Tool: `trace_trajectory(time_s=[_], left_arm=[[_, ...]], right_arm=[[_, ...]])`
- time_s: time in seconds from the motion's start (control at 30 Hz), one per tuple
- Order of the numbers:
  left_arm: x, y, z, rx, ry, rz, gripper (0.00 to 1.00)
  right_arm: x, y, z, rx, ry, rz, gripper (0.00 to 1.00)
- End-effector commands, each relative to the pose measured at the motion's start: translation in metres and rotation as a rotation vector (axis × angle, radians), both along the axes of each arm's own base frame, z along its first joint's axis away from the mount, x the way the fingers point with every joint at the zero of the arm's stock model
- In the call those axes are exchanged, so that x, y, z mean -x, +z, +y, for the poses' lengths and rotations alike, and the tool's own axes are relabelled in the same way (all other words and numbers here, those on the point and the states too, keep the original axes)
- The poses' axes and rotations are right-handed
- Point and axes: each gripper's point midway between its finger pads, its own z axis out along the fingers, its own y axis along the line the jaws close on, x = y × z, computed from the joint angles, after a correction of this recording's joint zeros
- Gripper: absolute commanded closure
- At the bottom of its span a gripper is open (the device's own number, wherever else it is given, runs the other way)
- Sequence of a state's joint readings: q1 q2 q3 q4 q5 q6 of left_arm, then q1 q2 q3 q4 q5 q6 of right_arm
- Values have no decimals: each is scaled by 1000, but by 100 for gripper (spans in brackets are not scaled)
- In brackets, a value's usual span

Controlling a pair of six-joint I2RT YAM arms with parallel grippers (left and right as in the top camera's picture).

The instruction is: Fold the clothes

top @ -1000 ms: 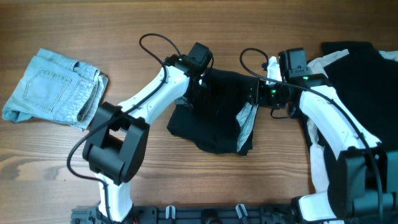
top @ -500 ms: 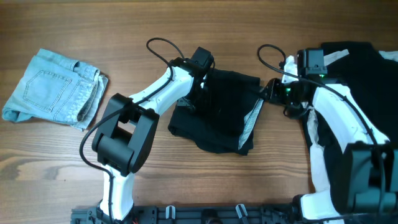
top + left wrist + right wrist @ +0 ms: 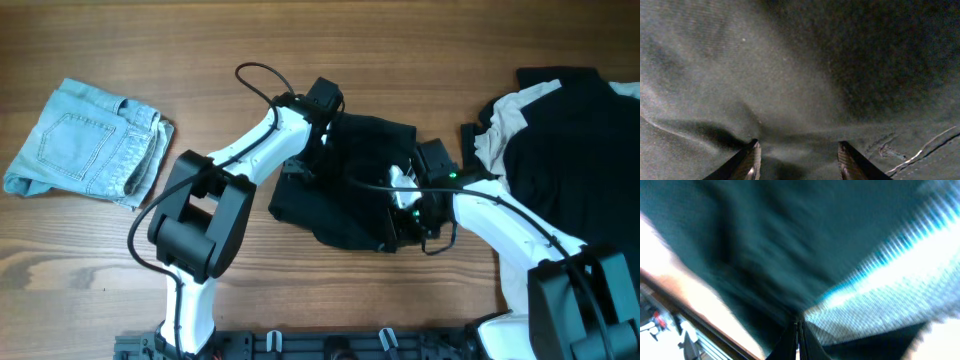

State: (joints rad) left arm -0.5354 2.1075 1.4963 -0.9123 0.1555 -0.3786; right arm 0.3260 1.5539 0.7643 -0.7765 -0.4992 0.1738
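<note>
Jaws of the left gripper (image 3: 799, 151): standing wide apart, both fingertips pressed down on the black shorts (image 3: 345, 200), with nothing caught between them. The cloth between the tips is puckered into a low ridge.

Jaws of the right gripper (image 3: 797, 325): drawn together to a single line. The right wrist view is heavily blurred, so it cannot be confirmed whether cloth is pinched between them. The tips sit at the seam where the black cloth meets a pale mesh lining (image 3: 880, 290).

Black shorts: lying crumpled on the wooden table (image 3: 300, 290), with both arms reaching onto them. The left gripper is on their left part and the right gripper at their right-hand edge, where a strip of pale lining shows.

Denim shorts (image 3: 85, 150): folded, well to the left of the black shorts and clear of both arms.

Heap of black-and-white garments (image 3: 560, 130): unfolded, to the right of the black shorts, just beyond the right arm.
</note>
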Motion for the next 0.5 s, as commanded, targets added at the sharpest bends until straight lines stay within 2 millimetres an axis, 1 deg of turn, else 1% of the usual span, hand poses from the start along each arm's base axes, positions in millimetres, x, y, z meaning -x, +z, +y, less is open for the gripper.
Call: trace_trajectory(time_s=[0.0, 0.03, 0.07, 0.1, 0.17, 0.2, 0.27, 0.3, 0.33, 0.37, 0.4, 0.43, 0.47], left_arm=[[5, -7, 23, -47, 32, 62, 48], [7, -4, 32, -57, 49, 80, 46], [6, 0, 37, -57, 63, 83, 45], [3, 5, 41, -50, 75, 71, 42], [0, 14, 41, -38, 80, 50, 41], [-2, 20, 40, -29, 80, 32, 41], [-6, 34, 38, -8, 80, -2, 41], [-11, 42, 36, 10, 80, -35, 41], [-23, 53, 30, 44, 80, -103, 45], [-40, 59, 24, 70, 56, -181, 48], [-53, 60, 23, 68, 61, -237, 49], [-63, 61, 22, 65, 66, -279, 50], [-69, 62, 20, 74, 67, -302, 50]], right_arm=[[8, -12, -24, 168, -157, 87, 96], [4, -7, -26, 167, -172, 84, 94], [-4, 3, -27, 156, -177, 57, 65], [-16, 15, -27, 141, -192, 12, 57], [-44, 45, -22, 79, -190, -134, 61], [-62, 64, -16, 29, -199, -240, 66], [-81, 77, -11, -10, -205, -342, 73], [-88, 76, -9, -18, -208, -362, 73], [-96, 71, -9, -11, -216, -374, 72], [-106, 55, -16, 49, -257, -365, 64], [-111, 40, -20, 87, -284, -341, 59], [-113, 26, -19, 93, -280, -314, 57], [-113, 11, -14, 81, -267, -276, 55]])
